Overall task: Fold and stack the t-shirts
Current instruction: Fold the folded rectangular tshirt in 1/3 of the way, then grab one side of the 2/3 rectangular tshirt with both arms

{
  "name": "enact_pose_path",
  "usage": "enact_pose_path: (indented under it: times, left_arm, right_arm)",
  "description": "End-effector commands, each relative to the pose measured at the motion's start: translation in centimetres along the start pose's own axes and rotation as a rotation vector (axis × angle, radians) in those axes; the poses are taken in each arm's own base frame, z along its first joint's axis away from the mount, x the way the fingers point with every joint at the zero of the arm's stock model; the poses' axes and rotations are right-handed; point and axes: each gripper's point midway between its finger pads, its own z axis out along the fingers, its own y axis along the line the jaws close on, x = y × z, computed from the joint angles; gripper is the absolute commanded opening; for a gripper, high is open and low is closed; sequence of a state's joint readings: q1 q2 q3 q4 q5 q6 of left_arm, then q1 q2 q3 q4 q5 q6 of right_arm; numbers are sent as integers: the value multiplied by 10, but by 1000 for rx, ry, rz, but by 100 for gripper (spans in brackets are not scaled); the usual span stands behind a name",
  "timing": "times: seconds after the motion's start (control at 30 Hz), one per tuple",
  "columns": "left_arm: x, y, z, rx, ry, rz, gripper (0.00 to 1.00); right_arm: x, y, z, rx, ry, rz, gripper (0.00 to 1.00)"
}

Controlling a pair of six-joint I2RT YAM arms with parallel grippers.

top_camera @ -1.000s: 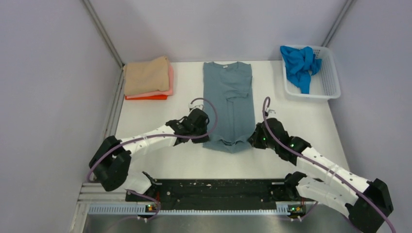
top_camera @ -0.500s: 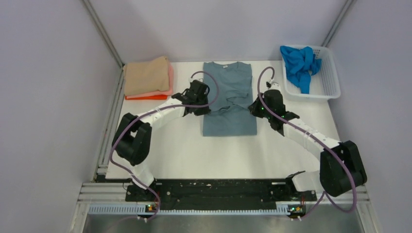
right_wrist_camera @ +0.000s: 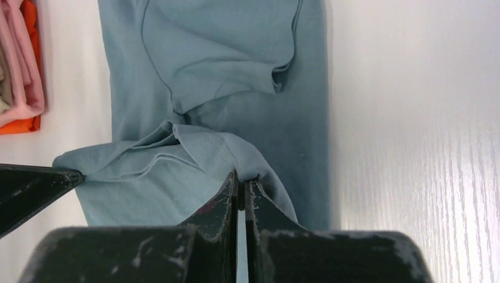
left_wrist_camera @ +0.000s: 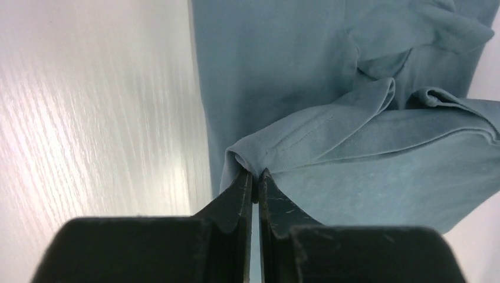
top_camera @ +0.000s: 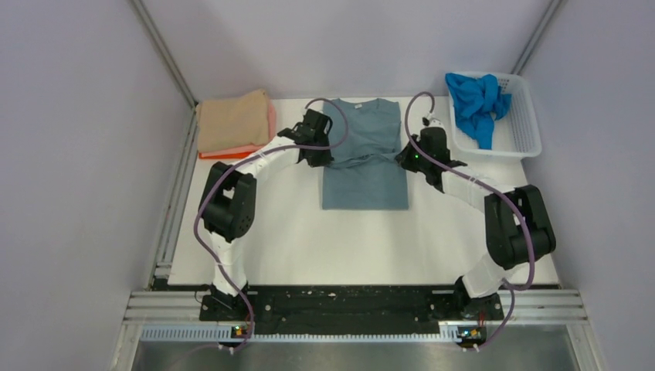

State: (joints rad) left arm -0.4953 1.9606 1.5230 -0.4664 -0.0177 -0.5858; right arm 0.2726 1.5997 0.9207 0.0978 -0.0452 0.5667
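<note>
The dusty grey-blue t-shirt (top_camera: 363, 166) lies on the white table, its bottom hem lifted and carried over its upper half. My left gripper (top_camera: 324, 152) is shut on the hem's left corner (left_wrist_camera: 244, 159). My right gripper (top_camera: 403, 157) is shut on the hem's right corner (right_wrist_camera: 247, 162). The hem sags between them. A folded stack of tan (top_camera: 232, 120), pink (top_camera: 270, 127) and orange (top_camera: 232, 155) t-shirts sits at the back left. The bright blue t-shirt (top_camera: 475, 100) lies crumpled in the basket.
The white mesh basket (top_camera: 525, 127) stands at the back right corner. Grey walls close in on the left, back and right. The black rail with the arm bases (top_camera: 340, 305) runs along the near edge.
Both grippers have carried the shirt's bottom hem from near the front edge toward the collar, folding the lower half over. Both arms are stretched further back.
</note>
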Motion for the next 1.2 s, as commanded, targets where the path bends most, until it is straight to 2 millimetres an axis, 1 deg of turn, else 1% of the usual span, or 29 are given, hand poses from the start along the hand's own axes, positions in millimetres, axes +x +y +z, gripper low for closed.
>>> enact_pose_path:
  times: [0.0, 0.03, 0.07, 0.13, 0.17, 0.2, 0.23, 0.3, 0.33, 0.37, 0.4, 0.5, 0.57, 0.7, 0.77, 0.8, 0.83, 0.9, 1.0, 1.17]
  left_arm:
    - [-15, 3, 9, -3, -1, 26, 16]
    - [-21, 4, 11, 0, -12, 34, 23]
    - [-26, 5, 13, -6, -19, 41, 36]
    - [-40, 4, 6, -14, -27, 49, 60]
    - [-47, 4, 0, -22, -33, 46, 84]
    - [-53, 3, -7, -24, -47, 46, 97]
    - [-58, 2, -14, -21, -67, 46, 99]
    - [-60, -2, -27, 9, -92, 47, 99]
    - [-57, -4, -33, 28, -96, 42, 99]
    - [-50, -5, -38, 49, -89, 34, 99]
    - [-41, -7, -42, 78, -76, 25, 99]
    - [-4, -1, -53, 132, -26, -20, 99]
    - [25, 5, -57, 162, 12, -52, 99]
    - [78, 14, -64, 186, 64, -115, 99]
    - [94, 16, -65, 199, 74, -141, 99]
    - [100, 17, -64, 207, 80, -153, 99]
    - [106, 17, -61, 217, 89, -163, 97]
    - [115, 16, -55, 225, 116, -177, 90]
    - [121, 16, -44, 197, 142, -188, 80]
    - [128, 22, -30, 149, 164, -206, 62]
  right_arm:
    - [-41, 12, 14, -48, -96, -12, 2]
    - [-43, 10, 17, -41, -95, -9, 6]
    - [-47, 7, 21, -36, -94, -3, 17]
    - [-59, 9, 24, -36, -94, -21, 46]
    - [-63, 10, 24, -33, -93, -40, 57]
    - [-66, 12, 21, -35, -93, -58, 66]
    - [-67, 12, 17, -34, -93, -70, 74]
    - [-66, 11, 7, -30, -102, -86, 90]
    - [-64, 8, 1, -21, -107, -86, 96]
    - [-60, 6, -5, -17, -108, -86, 99]
    - [-56, 3, -14, -16, -111, -84, 99]
    - [-34, -4, -37, -24, -104, -55, 99]
    - [-19, -14, -51, -5, -101, -12, 99]
    - [14, -28, -76, -4, -60, -40, 98]
    - [30, -32, -86, -11, -35, -32, 97]
    - [38, -35, -89, -10, -18, -19, 97]
    - [46, -37, -91, -11, -3, -8, 96]
    - [58, -41, -92, -10, 23, 19, 93]
    - [77, -46, -91, 6, 91, 40, 88]
    - [92, -53, -81, 24, 148, 61, 78]
